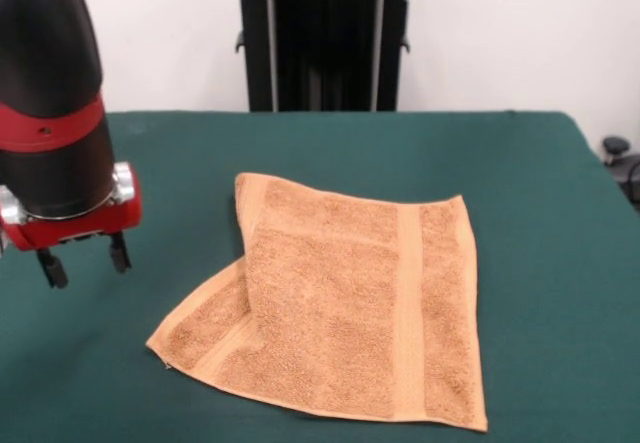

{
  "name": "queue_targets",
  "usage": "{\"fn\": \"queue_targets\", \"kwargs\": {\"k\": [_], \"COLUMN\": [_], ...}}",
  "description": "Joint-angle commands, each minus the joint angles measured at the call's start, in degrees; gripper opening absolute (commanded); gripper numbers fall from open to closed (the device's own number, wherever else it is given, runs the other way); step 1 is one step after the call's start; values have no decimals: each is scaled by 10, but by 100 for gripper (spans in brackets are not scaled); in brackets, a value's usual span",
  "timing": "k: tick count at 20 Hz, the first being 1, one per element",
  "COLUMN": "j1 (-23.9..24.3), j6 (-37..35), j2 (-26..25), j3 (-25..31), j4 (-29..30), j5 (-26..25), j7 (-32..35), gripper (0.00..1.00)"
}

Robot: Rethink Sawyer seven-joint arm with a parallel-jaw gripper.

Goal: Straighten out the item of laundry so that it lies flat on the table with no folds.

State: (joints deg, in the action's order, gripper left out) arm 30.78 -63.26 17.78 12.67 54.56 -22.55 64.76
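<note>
An orange-tan terry towel, the item of laundry (350, 298), lies on the dark green table (540, 213) a little right of centre. Its left side is folded over, so a doubled layer runs down the left part and a lower corner sticks out at the near left. A flat woven band runs down its right side. My gripper (84, 260) hangs at the left, above the table and clear of the towel by a hand's width. Its two short black fingers (50, 267) stand apart with nothing between them.
The black pedestal (325, 43) stands behind the table's far edge. The table's right edge runs near a dark object (617, 149) at the far right. Bare green cloth surrounds the towel on all sides.
</note>
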Motion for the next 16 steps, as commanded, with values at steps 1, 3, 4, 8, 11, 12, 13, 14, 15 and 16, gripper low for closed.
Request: {"fn": "queue_targets", "kwargs": {"k": [1,3,4,8,11,12,13,14,15,16], "j1": [-40,-46,-48,-59,-67,-70,-72,-76,-78,-81], "j6": [66,75,79,100,97,93,92,88,84,84], "j2": [0,2,1,-1,0,1,2,4,4,6], "j3": [-16,-22,-24,-35,-41,-45,-46,-49,-51,-53], "j4": [119,126,127,136,136,135,135,135,134,136], "j5": [30,36,39,48,55,57,60,63,66,69], "j7": [200,208,210,223,229,232,232,235,235,237], "gripper": [100,100,100,100,100,100,100,100,100,100]}}
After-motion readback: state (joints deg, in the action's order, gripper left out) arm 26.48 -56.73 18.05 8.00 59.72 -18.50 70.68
